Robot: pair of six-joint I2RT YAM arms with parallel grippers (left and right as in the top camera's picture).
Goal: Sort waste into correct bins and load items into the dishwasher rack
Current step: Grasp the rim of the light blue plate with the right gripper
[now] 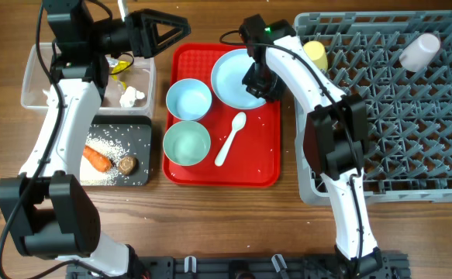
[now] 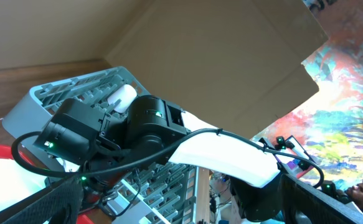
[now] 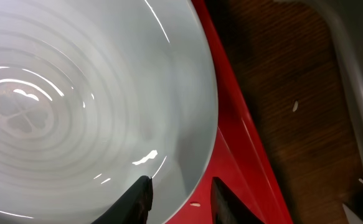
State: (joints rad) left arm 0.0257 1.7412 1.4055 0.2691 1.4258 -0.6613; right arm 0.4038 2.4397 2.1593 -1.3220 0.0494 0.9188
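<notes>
**At the plate's rim: right end effector astride it, left one spread and empty**

Over the far right part of the red tray [image 1: 266, 159], the right end effector [image 1: 258, 84] stands partly parted across the right rim of the light blue plate [image 1: 232, 76]. In the wrist view one of its fingers [image 3: 141, 198] sits over the plate's inside. The other is over the tray, and a strip of red shows between it and the rim. The plate lies on the tray. Whether the inner finger touches it cannot be told.

Just to this end effector's right, across a strip of bare tabletop [image 3: 281, 81], is the dishwasher rack [image 1: 412, 124]. A yellow cup [image 1: 315, 53] sits in the rack's nearest corner, and a pink cup [image 1: 420, 51] lies farther right. To its left and nearer the robot, on the same tray, are the light blue bowl [image 1: 188, 99], the mint bowl [image 1: 187, 144] and the white plastic spoon [image 1: 231, 138].

The left end effector [image 1: 167, 32] hangs fully spread, gripping nothing, above the tray's far left corner. Left of it is the clear tub [image 1: 36, 77], which holds a crumpled white tissue [image 1: 132, 97]. Nearer the robot, the black tray [image 1: 139, 159] holds the carrot [image 1: 96, 158], a brown lump [image 1: 127, 163] and loose rice [image 1: 111, 139].
</notes>
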